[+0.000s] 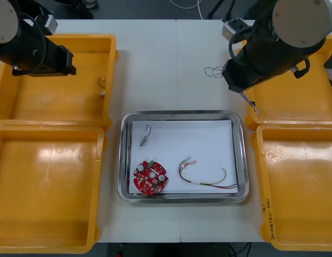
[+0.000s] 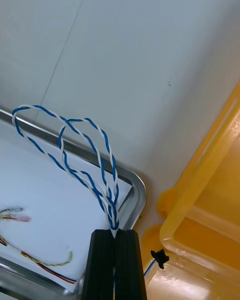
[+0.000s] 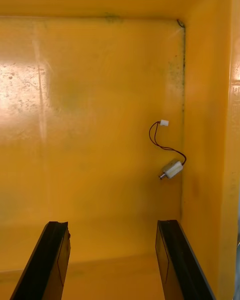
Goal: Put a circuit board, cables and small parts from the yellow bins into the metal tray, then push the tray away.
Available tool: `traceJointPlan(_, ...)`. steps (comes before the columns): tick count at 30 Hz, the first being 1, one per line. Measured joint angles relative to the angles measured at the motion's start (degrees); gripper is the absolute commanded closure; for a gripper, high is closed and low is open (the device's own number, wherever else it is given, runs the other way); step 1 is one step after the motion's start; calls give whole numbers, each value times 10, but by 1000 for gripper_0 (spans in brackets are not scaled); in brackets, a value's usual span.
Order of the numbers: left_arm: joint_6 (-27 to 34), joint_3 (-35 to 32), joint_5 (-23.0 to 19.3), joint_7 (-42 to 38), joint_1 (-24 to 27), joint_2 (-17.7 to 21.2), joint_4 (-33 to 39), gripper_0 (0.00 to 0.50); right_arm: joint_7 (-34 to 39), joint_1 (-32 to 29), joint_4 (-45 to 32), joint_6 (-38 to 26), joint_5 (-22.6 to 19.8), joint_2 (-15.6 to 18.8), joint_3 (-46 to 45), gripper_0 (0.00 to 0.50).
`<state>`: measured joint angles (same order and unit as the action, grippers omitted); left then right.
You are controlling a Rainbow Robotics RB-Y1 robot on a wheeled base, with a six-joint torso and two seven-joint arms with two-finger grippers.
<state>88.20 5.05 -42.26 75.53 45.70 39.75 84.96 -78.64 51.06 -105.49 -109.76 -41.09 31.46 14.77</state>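
Right fingers (image 2: 102, 260) shut tight on the cable (image 2: 85, 152), held above the desk (image 2: 125, 55) near the tray (image 2: 140, 187) corner. We should bring it over the tray's white inside, go low, then open, w/o any loop on the rim. Left fingers (image 3: 55, 260): wide open over a bin (image 3: 100, 105).

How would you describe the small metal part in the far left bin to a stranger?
Find the far yellow bin on the robot's left, below the open left end effector. By its inner wall lies a small metal part with a thin dark wire and white plug; its lookalike lies in the metal tray.
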Motion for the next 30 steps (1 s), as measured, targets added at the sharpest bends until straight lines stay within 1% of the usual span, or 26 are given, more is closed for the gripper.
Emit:
traceJointPlan(2,-9,0,2,0,0,-6,-6,0,-30,-1,-8,0,6,-2,19,500)
traceJointPlan(6,-33,9,5,0,0,-16,-15,0,-35,-3,-16,0,7,-7,53,500)
traceJointPlan(14,-82,41,16,0,0,-24,-31,0,-90,-17,-19,7,8,-15,120,500)
traceJointPlan(20,-120,54,25,0,0,-31,-48,0,-174,-30,-19,34,28,-15,175,500)
traceJointPlan(25,-146,67,37,-1,0,-36,-63,0,-175,-39,-19,66,44,-17,207,500)
traceJointPlan(30,-165,82,54,-3,0,-40,-72,0,-175,-47,-18,78,55,-29,215,500)
